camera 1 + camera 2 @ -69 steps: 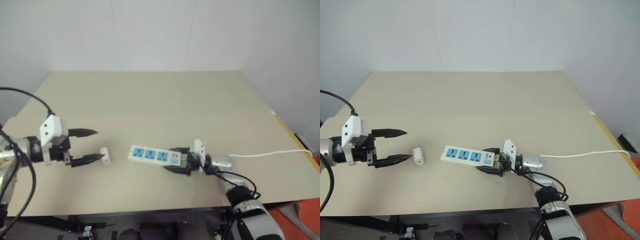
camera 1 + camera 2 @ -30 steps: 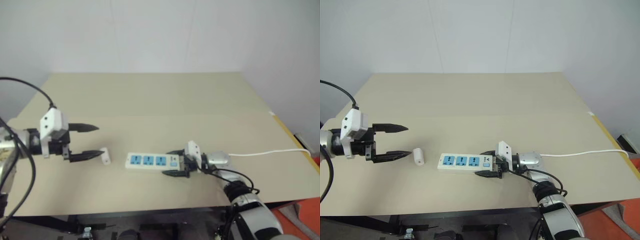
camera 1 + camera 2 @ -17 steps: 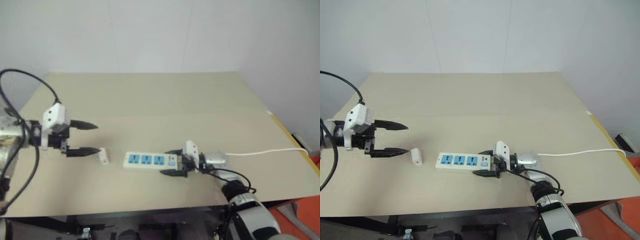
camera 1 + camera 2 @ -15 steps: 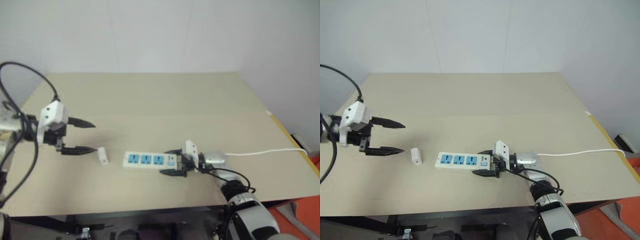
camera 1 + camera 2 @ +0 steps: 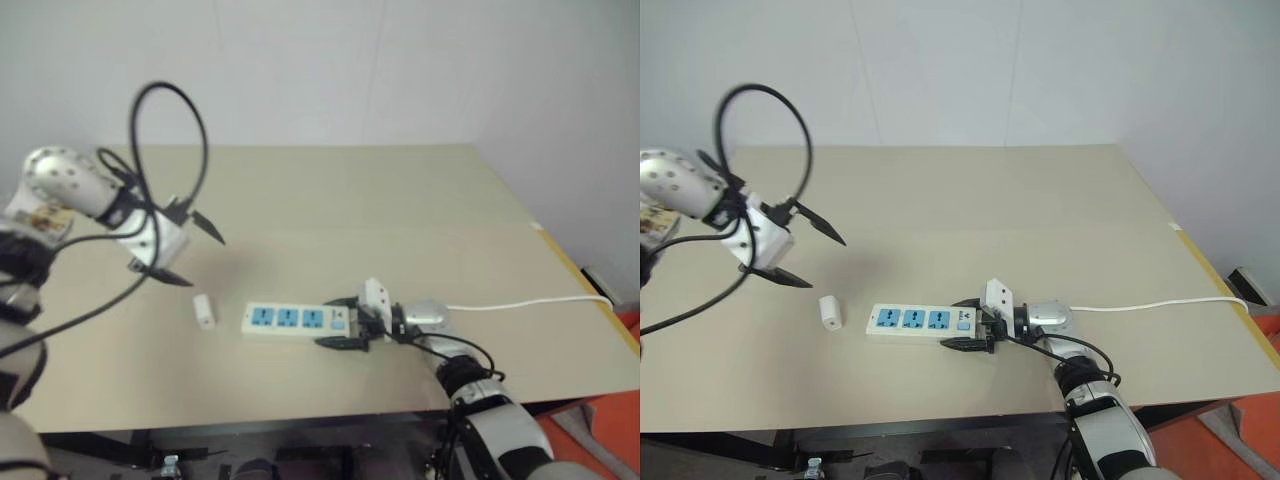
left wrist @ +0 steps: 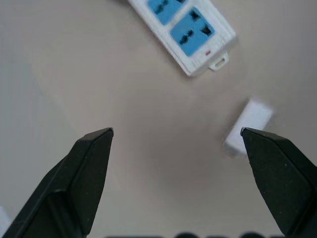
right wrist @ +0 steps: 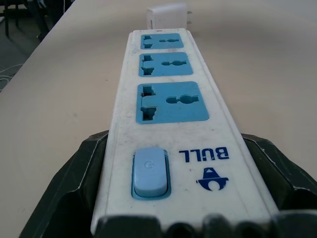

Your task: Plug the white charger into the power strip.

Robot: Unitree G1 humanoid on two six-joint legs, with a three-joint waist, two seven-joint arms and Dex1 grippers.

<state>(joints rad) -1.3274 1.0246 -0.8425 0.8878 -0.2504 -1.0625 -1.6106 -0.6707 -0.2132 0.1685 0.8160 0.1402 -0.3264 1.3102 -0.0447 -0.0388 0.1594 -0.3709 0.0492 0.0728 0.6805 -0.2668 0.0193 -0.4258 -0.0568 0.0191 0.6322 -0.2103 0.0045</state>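
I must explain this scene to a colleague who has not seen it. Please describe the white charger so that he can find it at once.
Start from the beige table and find the long power strip with three blue sockets near its front edge. Just past the strip's free end, apart from it, lies the white charger. It is a small plain white block, far shorter than the strip, with no blue faces and no cord.

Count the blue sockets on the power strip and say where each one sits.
3, in one row along the power strip: one nearest its switch end, which is held between the right gripper fingers, one in the middle, one at the far end nearest the white charger. None looks hidden.
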